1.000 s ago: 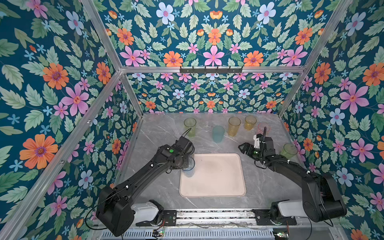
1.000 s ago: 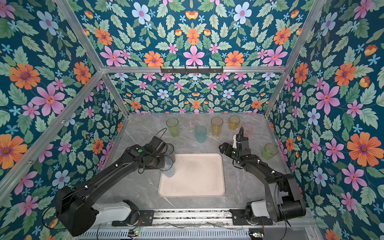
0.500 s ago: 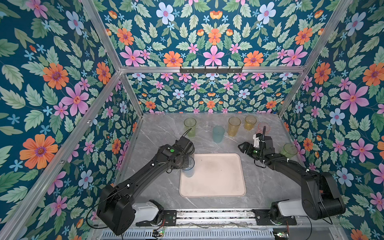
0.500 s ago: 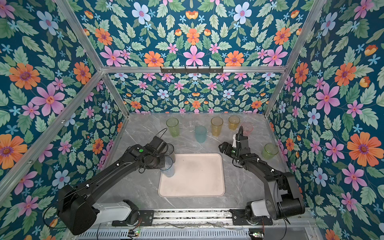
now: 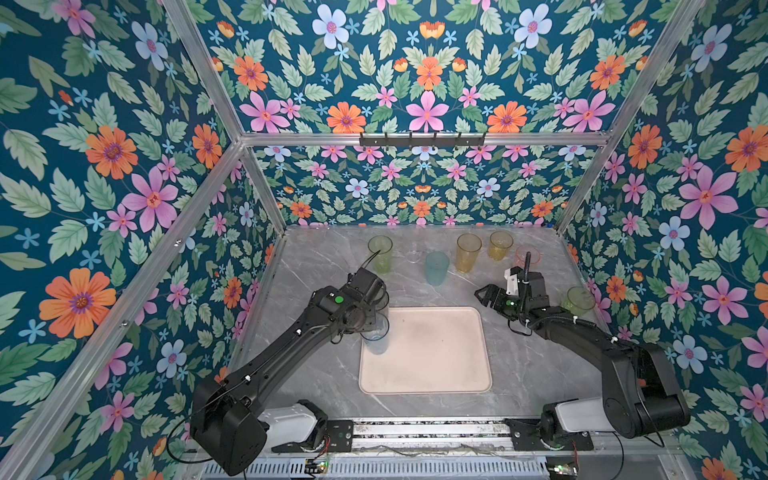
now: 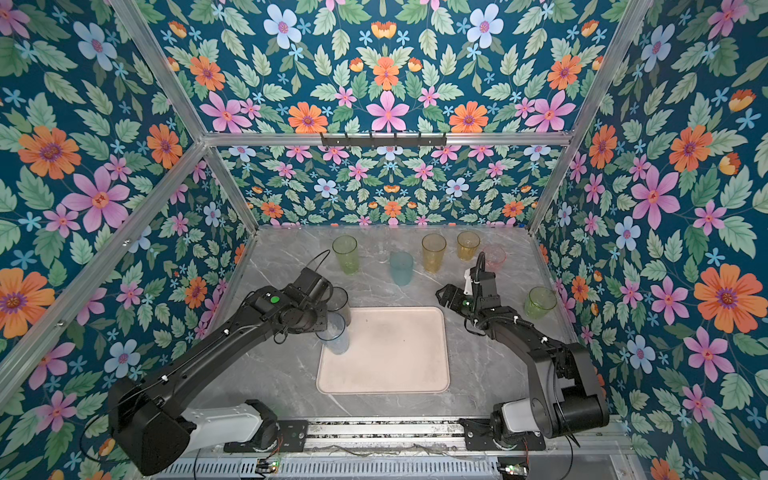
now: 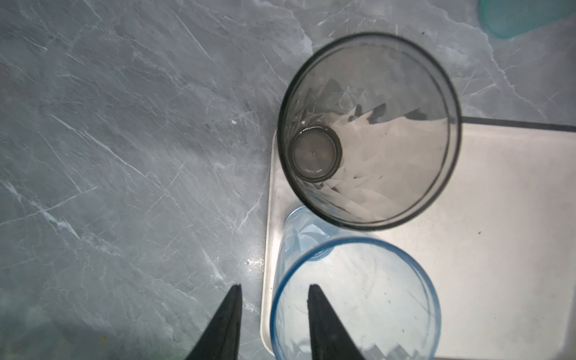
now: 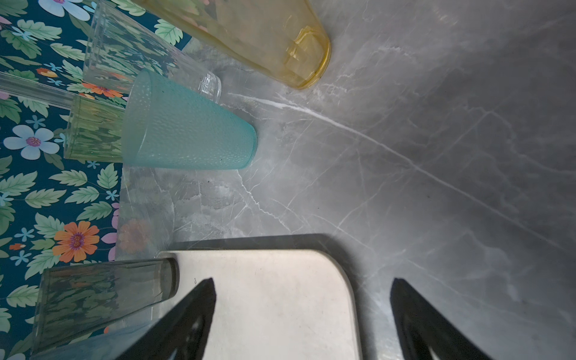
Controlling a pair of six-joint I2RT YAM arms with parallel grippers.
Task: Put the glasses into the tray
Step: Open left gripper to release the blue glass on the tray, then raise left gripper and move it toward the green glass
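Note:
The pale pink tray (image 5: 432, 361) (image 6: 395, 361) lies at the table's middle front. Two glasses stand upright in its far left corner: a smoky grey one (image 5: 381, 296) (image 7: 367, 131) and, just nearer, a pale blue one (image 5: 376, 334) (image 7: 374, 296). My left gripper (image 5: 373, 321) (image 7: 274, 288) hangs over the blue glass, jaws apart, with one finger inside the rim and one outside, and neither presses it. My right gripper (image 5: 481, 295) (image 8: 302, 280) hovers open and empty over the tray's far right corner (image 8: 311, 280).
Along the back stand a green glass (image 5: 380, 254), a clear one (image 5: 412, 251), a teal one (image 5: 436, 268), a tall amber one (image 5: 468, 252), a short amber one (image 5: 500, 245) and a pink one (image 5: 526, 255). A short green glass (image 5: 579, 300) stands by the right wall.
My left jaws have spread apart off the pale blue glass's rim, leaving it standing in the tray. The right arm has not moved.

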